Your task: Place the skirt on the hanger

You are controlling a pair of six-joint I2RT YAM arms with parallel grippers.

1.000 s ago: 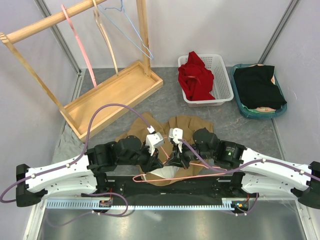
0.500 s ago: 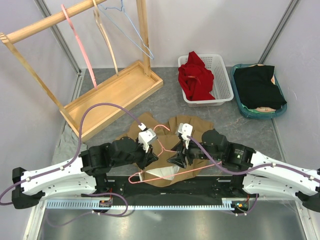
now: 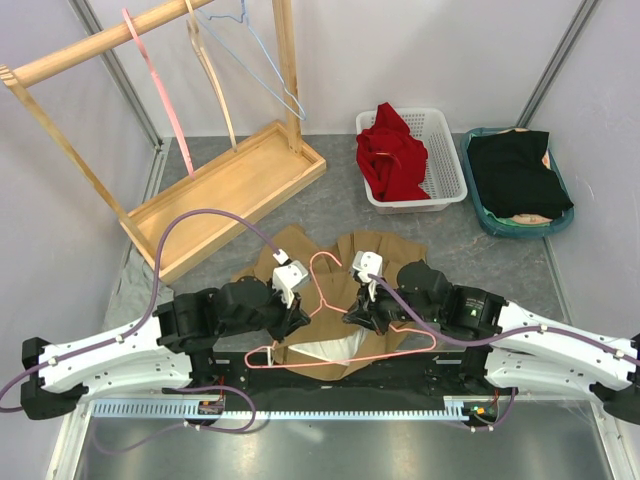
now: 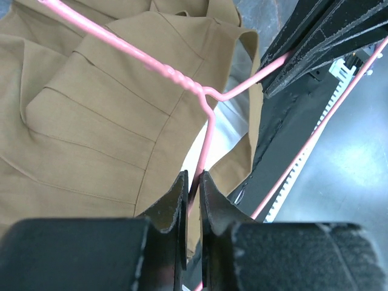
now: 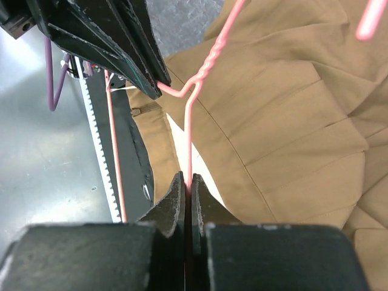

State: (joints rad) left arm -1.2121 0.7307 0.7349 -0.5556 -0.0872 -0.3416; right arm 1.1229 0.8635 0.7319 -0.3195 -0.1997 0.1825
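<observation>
A tan skirt (image 3: 390, 250) lies spread on the table just beyond the arm bases. It also fills the left wrist view (image 4: 91, 121) and the right wrist view (image 5: 291, 121). A pink wire hanger (image 3: 325, 256) is held over the skirt, hook pointing away and bottom bar toward the bases. My left gripper (image 3: 298, 312) is shut on the hanger's left shoulder wire (image 4: 206, 139) just below the twisted neck. My right gripper (image 3: 352, 315) is shut on the right shoulder wire (image 5: 189, 139). The two grippers face each other, close together.
A wooden rack (image 3: 230, 180) with several hangers stands at the back left. A white basket (image 3: 445, 175) holds a red garment. A teal tray (image 3: 480, 205) at the back right holds a black garment. A black strip runs along the near edge.
Both grippers have shifted slightly apart with the hanger still held. The hanger's hook now shows over the skirt and its bottom bar sits further left.
</observation>
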